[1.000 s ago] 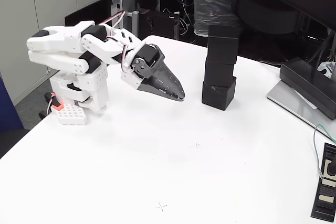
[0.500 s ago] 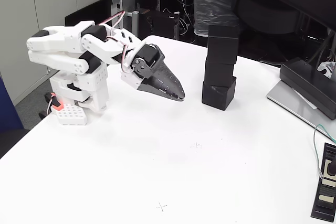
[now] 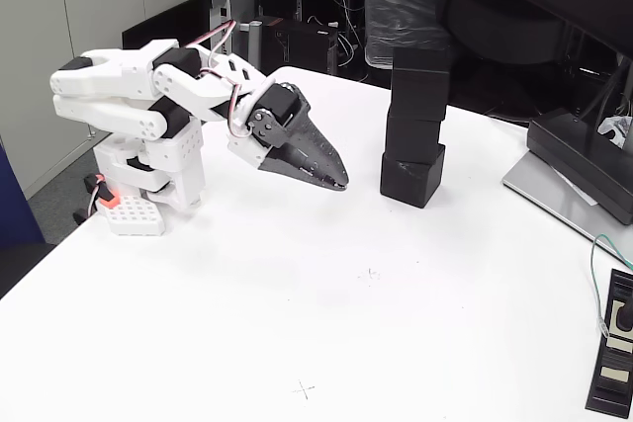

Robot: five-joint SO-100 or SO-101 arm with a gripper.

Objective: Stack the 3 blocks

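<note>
Three matte black blocks stand one on another as a tower on the white table (image 3: 297,294), right of centre in the fixed view: bottom block (image 3: 411,176), middle block (image 3: 413,136), top block (image 3: 421,82). The tower leans slightly, each cube a little offset. My gripper (image 3: 339,183) hangs to the tower's left, a short gap away, low over the table. Its dark jaws are together and hold nothing. The white arm is folded back toward its base (image 3: 138,200) at the left.
A flat dark grey device with a sloped top (image 3: 584,170) lies at the table's right edge. A small black box (image 3: 615,358) and a thin green cable (image 3: 596,274) sit at the front right. Dark clutter stands behind the table.
</note>
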